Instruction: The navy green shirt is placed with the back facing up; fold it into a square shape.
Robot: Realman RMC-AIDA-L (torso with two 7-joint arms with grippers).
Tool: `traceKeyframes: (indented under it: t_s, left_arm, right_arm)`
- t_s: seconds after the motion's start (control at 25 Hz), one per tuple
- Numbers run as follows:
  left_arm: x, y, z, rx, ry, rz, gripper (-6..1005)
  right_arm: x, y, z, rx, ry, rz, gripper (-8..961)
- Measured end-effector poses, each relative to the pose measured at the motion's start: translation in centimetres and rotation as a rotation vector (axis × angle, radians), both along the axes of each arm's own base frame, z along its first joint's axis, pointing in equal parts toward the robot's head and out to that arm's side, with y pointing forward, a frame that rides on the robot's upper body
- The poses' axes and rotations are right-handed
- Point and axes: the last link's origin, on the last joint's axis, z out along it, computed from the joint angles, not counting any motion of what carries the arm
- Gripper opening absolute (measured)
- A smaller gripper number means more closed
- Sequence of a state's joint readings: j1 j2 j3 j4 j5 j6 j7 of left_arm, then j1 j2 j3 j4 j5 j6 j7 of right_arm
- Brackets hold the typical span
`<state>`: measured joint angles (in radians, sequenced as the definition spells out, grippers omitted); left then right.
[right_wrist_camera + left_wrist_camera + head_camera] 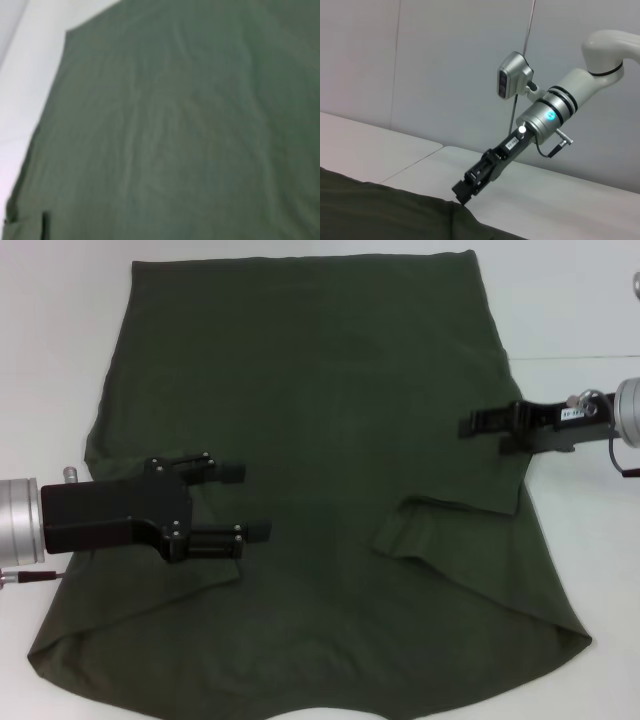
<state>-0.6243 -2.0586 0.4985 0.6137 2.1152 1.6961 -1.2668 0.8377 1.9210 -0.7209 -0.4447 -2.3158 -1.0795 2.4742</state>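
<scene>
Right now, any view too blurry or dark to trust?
Head view: sharp and evenly lit, though the shirt is dark, with faint folds. Left wrist view: clear on the right gripper at the shirt's edge. Right wrist view: out of focus, only soft green cloth.

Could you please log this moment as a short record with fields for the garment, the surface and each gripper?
garment: navy green shirt, spread flat, plain side up
fold state: right sleeve folded inward onto the body, left sleeve also folded inward
surface: white table
left gripper: open, over the shirt's left part
right gripper: at the shirt's right edge, low on the cloth in the left wrist view
</scene>
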Motion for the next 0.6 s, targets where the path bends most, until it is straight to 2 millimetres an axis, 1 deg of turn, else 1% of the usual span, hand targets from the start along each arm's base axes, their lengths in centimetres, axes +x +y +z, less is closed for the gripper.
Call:
traceKeyframes:
  t_s: [0.16, 0.32, 0.44, 0.6]
  left_arm:
    - [0.0, 0.0, 0.0, 0.001, 0.001, 0.0, 861]
    - [0.0, 0.0, 0.0, 0.002, 0.001, -0.001, 861]
    - [0.1, 0.1, 0.0, 0.003, 0.001, -0.002, 861]
    - [0.1, 0.2, 0.1, 0.006, 0.002, -0.004, 860]
  right_arm:
    - [-0.4, 0.4, 0.6, 0.029, 0.035, 0.017, 846]
    - [-0.3, 0.4, 1.8, 0.039, 0.06, 0.028, 846]
    - [-0.1, 0.2, 2.6, 0.016, 0.063, 0.027, 846]
    - [0.3, -0.1, 3.4, -0.036, 0.024, 0.0, 845]
